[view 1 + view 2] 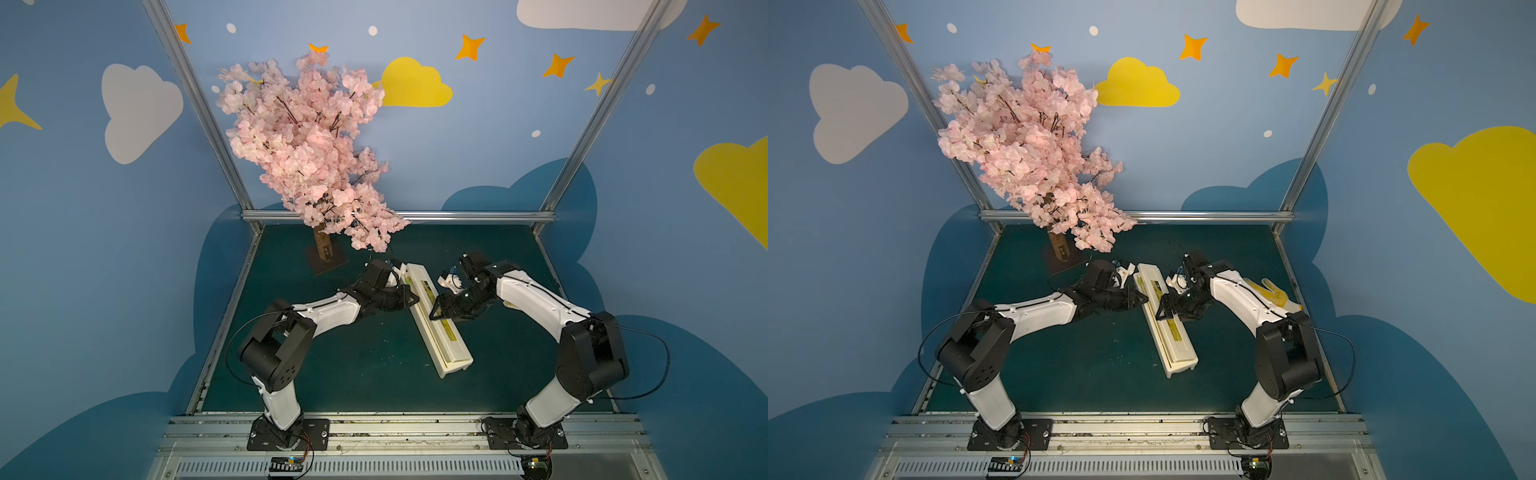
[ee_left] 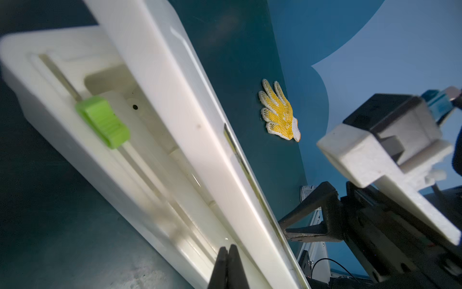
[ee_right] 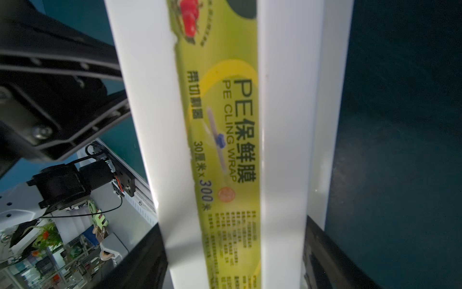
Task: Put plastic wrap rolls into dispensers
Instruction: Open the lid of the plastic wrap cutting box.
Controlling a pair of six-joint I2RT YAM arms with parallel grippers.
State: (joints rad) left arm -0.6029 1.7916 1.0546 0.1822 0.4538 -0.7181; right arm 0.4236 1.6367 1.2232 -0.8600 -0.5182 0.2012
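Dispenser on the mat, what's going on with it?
The cream cling-wrap dispenser lies diagonally on the green mat. The right pincer straddles its labelled lid, apparently holding it ajar. The left pincer, shut and empty, points into the opening. Whether a roll is inside is unclear.

Glossy cream plastic dispenser (image 1: pixel 449 345)

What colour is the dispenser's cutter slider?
Bright green; the slider shows best in the left wrist view.
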